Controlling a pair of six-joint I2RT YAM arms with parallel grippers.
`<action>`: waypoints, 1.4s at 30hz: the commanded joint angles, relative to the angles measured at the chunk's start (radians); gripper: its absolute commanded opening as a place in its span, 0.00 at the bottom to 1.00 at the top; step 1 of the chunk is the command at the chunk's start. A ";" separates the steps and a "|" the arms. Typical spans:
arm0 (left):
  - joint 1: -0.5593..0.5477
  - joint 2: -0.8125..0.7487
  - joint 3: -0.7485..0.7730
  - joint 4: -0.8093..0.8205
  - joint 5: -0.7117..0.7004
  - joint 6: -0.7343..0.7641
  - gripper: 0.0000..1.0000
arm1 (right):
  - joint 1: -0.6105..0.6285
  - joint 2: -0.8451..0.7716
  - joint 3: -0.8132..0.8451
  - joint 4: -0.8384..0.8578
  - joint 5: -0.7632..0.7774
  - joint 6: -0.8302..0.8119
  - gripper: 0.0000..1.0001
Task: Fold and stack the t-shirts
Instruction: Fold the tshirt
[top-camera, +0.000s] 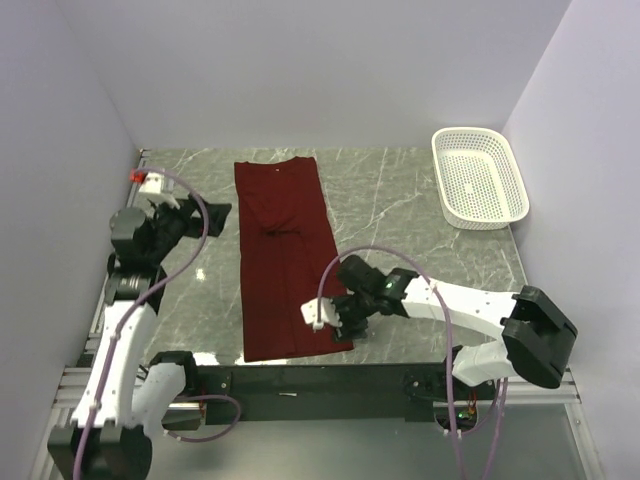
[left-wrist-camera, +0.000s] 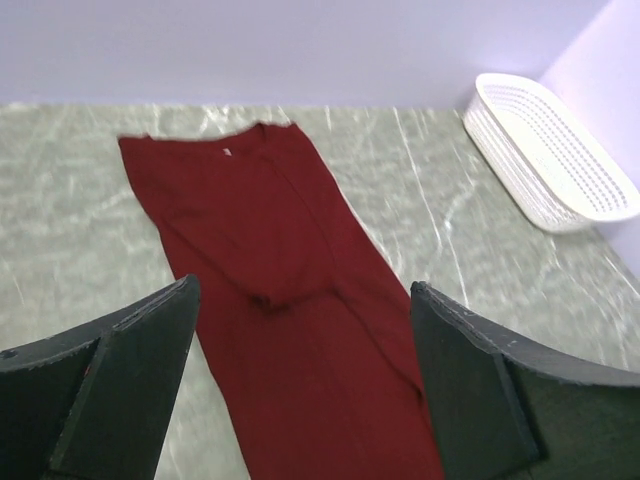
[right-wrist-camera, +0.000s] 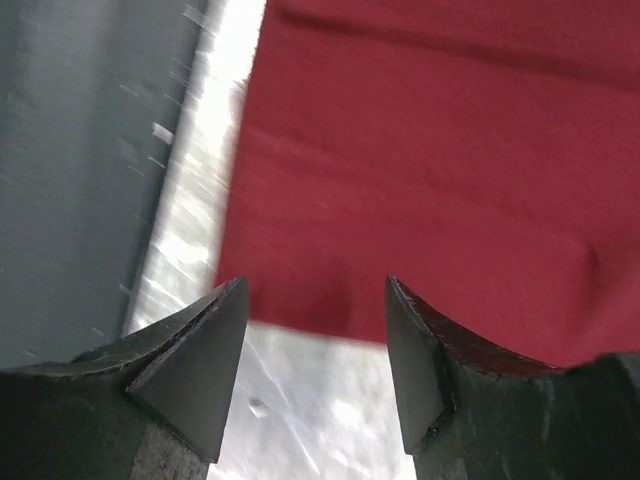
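At the near edge of the grey marbled counter (top-camera: 400, 200), your right gripper (top-camera: 328, 318), jaws apart, sits nearest the hem of the maroon cotton t-shirt (top-camera: 285, 250), which stretches away lengthwise; left gripper (top-camera: 212, 215) also apart.

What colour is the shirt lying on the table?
The t-shirt is plain dark red, maroon. It shows best in the top external view.

**Red shirt lies in a long strip**

A dark red t-shirt (top-camera: 287, 255) lies flat on the grey table (top-camera: 400, 215), folded into a long strip. The right gripper (top-camera: 326, 314) is at its near right corner. The left gripper (top-camera: 207, 216) is beside its left edge, near the far end. A white basket (top-camera: 478, 180) sits in the far right corner.
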 joint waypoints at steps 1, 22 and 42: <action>0.001 -0.125 -0.047 -0.130 0.043 0.014 0.91 | 0.112 0.014 0.030 0.034 0.040 0.053 0.63; 0.001 -0.314 -0.148 -0.239 0.030 0.013 0.90 | 0.286 0.230 0.142 0.041 0.144 0.144 0.48; 0.001 -0.317 -0.151 -0.238 0.048 0.010 0.90 | 0.289 0.263 0.141 0.059 0.183 0.159 0.13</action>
